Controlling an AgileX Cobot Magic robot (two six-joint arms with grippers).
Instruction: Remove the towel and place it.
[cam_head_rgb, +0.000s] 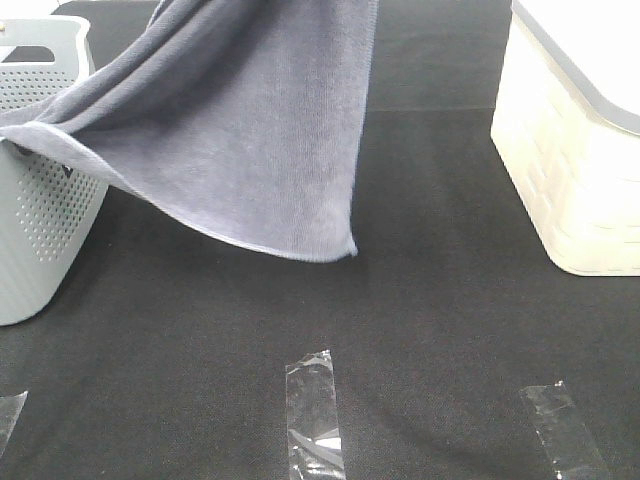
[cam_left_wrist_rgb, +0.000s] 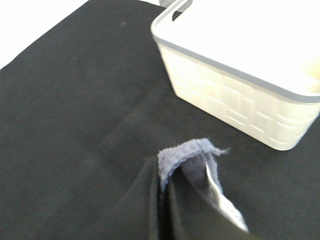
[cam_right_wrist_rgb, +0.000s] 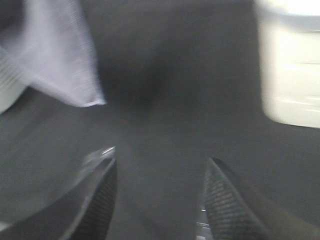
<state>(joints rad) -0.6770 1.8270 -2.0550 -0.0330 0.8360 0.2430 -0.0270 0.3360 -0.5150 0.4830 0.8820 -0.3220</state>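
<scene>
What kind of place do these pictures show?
Probably a robot test bench, not a home: a black cloth-covered table, clear tape strips marking spots, and a grey basket and a cream basket staged at either side.

The high camera looked steeply down on the black surface, its frame cutting the grey basket at the left edge and the cream basket at the right. The left wrist camera sat close behind the left hand, facing across the surface toward the cream basket. The right wrist camera, blurred, looked low past the right hand over the same surface. All 3 views shared the towel and the cream basket.
</scene>
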